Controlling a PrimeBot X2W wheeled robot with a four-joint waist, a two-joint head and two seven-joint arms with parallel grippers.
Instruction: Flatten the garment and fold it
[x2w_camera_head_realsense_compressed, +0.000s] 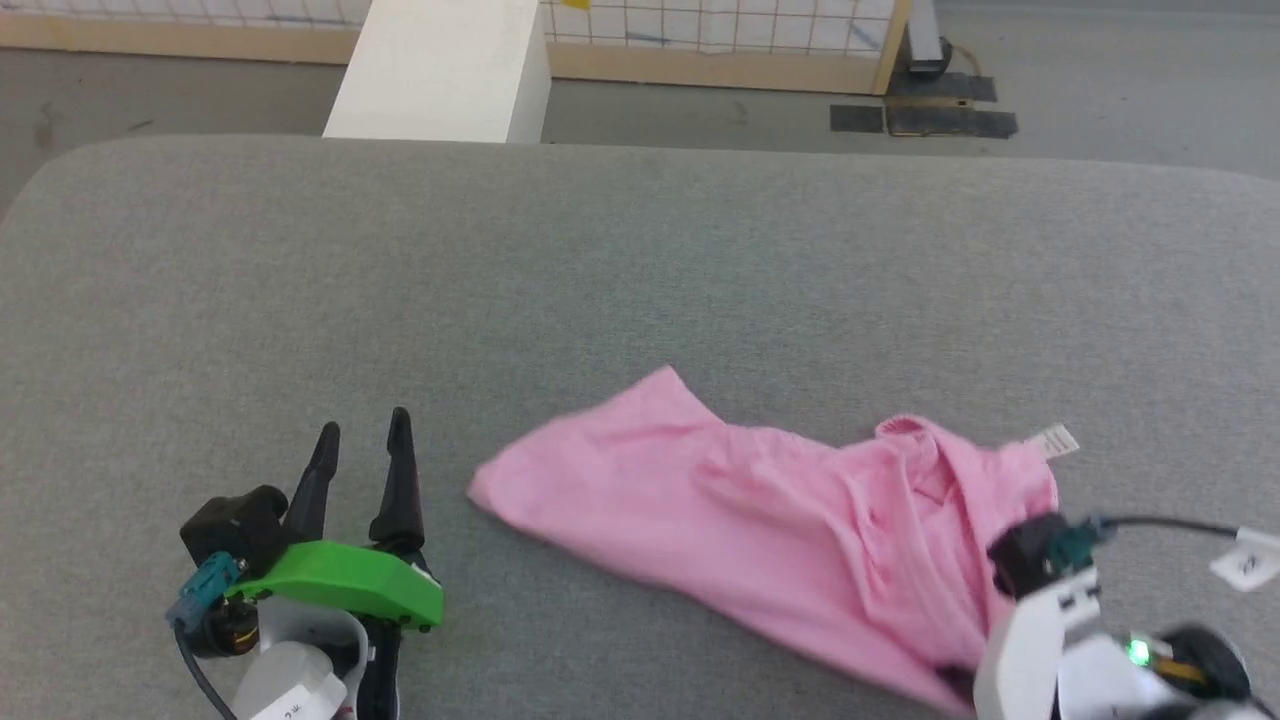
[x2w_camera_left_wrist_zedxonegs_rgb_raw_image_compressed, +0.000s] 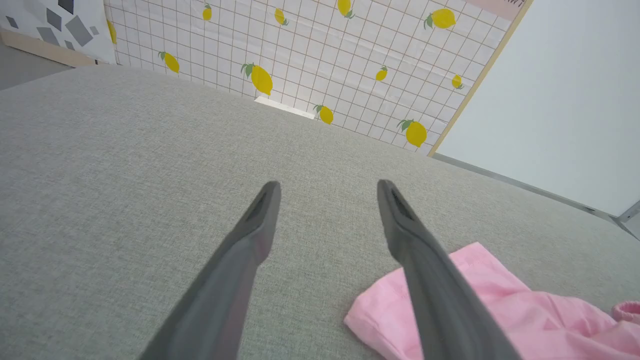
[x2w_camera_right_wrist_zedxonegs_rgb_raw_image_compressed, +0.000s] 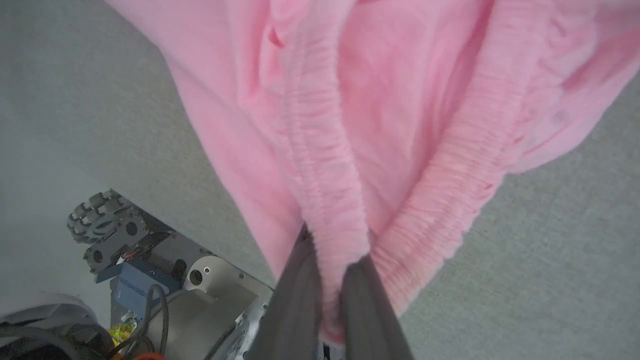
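We find the garment on the grey fabric-covered surface, in the near right part of it as the head view shows it. It is light pink, thin and wrinkled, and lies in a long slanted shape. Its narrow rounded end lies to the left and its bunched, gathered end to the right. A small white label sticks out at the far right edge of the fabric.

The right gripper is clamped on the garment. In the right wrist view its two dark fingers stand close together with a fold of the gathered elastic waistband pinched between them. A second run of the waistband curves away just beside the fingers, and the rest of the fabric spreads across the upper part of that view. In the head view the pale wrist covers the point of grip.

The left gripper holds nothing. Its fingers stand wide apart, pointing away from the robot, over bare grey surface at the near left. The garment's narrow end lies near it on its right side, with a strip of bare surface between them in the head view.

Beyond the far edge of the surface stands a white block. The left wrist view shows a lemon-print grid panel behind the surface. The robot's base with a roller wheel appears in the right wrist view.
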